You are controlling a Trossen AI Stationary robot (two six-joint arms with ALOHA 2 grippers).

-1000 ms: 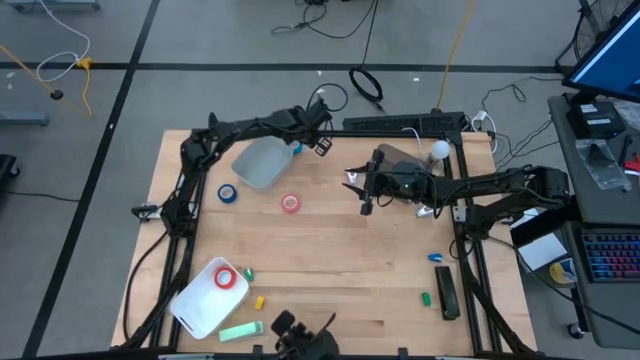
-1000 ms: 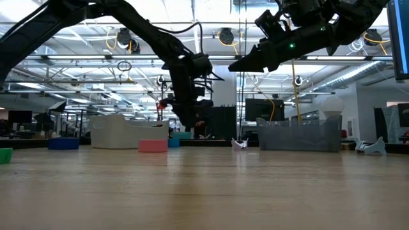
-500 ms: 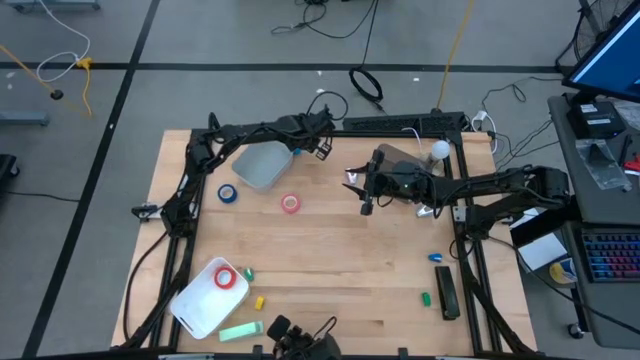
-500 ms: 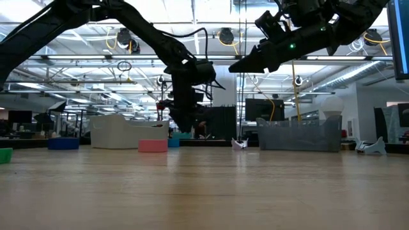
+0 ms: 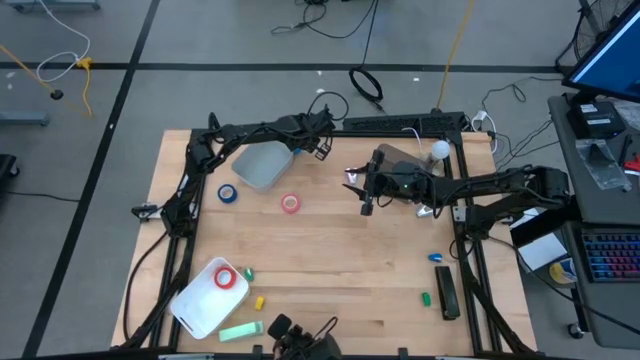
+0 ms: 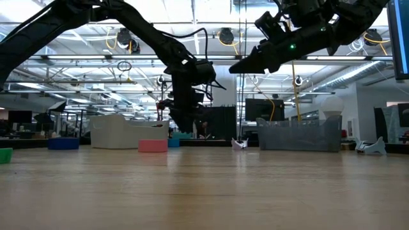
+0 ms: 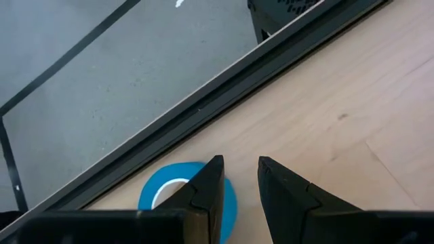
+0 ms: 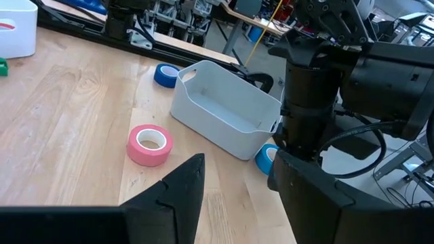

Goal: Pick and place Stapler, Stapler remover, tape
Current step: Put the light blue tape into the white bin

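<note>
My left gripper hung low over the far edge of the light wooden table. Its fingers were parted by only a narrow slot, with bare wood showing through it and nothing pinched. The blue ring-shaped tape roll with a pale core lay to the outside of one finger, not between the two. That fingertip overlapped the roll's rim, and I could not tell whether it touched. The grey plastic open bin sat just beyond that roll on the side away from the slot.

As I judged it, the step in hand was picking up this roll, and the line-up was off. To do it well I would:

- spread the fingers wider than the ring,
- slide sideways until the pale core sat midway between the tips,
- go down squarely and close across the full width.

Closing from where it was would likely have shut the fingers on nothing.

Further right, my right gripper waited above mid-table with its fingers partly open and empty. The pink tape roll lay on the wood ahead of the tips, well clear of them.
</note>
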